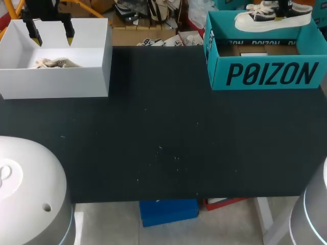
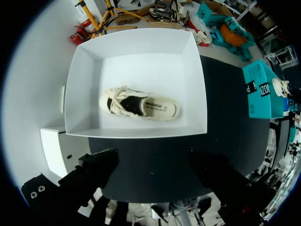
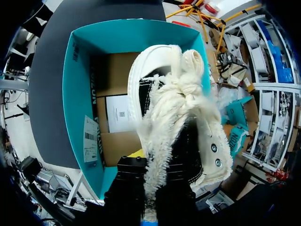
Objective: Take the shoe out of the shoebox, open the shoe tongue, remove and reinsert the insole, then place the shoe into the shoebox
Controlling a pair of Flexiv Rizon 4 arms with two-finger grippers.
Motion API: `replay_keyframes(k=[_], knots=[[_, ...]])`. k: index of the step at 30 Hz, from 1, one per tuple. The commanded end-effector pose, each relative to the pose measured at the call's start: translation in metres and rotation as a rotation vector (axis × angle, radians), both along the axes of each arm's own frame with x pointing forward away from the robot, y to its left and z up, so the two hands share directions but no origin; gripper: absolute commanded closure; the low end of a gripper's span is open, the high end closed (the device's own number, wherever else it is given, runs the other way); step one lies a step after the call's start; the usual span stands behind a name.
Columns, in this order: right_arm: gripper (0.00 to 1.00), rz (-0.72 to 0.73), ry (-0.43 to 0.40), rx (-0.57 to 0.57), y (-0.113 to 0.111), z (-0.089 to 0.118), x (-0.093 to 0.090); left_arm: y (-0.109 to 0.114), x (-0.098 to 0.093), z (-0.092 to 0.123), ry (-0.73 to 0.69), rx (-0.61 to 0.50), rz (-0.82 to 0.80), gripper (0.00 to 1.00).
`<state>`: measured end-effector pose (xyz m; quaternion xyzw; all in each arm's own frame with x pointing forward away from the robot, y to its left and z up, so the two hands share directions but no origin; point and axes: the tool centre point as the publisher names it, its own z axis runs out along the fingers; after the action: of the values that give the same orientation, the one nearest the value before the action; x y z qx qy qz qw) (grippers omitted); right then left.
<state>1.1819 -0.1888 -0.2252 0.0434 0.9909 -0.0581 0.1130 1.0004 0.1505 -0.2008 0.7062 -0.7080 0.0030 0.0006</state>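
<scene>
A cream and black sneaker hangs over the open teal shoebox at the back right. My right gripper is shut on its upper. In the right wrist view the sneaker shows fuzzy laces, and my gripper pinches it above the teal box, whose cardboard floor has a white paper on it. A second sneaker lies on its sole in the white box. My left gripper hovers open over that white box, with nothing between its fingers.
The black table stretches between the two boxes. The white box stands at the back left corner, the teal one at the back right, both near the far edge.
</scene>
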Motion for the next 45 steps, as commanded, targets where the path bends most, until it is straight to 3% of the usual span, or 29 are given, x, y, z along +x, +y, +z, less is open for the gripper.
replay_keyframes(k=[1,9,16,26,34,45], knots=[[1.00,0.005,-0.166,-0.038,0.025,0.072,-0.047,0.000,0.000,0.001,0.002,0.002,0.001,0.00],[1.00,-0.058,-0.239,-0.046,0.095,0.103,-0.090,0.000,0.000,0.001,0.002,0.002,0.001,0.00],[1.00,-0.080,-0.265,-0.024,0.164,0.107,-0.146,0.000,0.000,0.001,0.002,0.002,0.001,0.00],[1.00,-0.057,-0.322,-0.002,0.230,0.109,-0.225,0.000,0.000,0.001,0.002,0.002,0.001,0.00],[1.00,0.015,-0.370,-0.019,0.284,0.085,-0.276,0.000,0.000,0.001,0.002,0.002,0.001,0.00],[1.00,-0.005,-0.333,-0.010,0.356,0.028,-0.316,0.000,0.000,0.001,0.002,0.002,0.001,0.00]])
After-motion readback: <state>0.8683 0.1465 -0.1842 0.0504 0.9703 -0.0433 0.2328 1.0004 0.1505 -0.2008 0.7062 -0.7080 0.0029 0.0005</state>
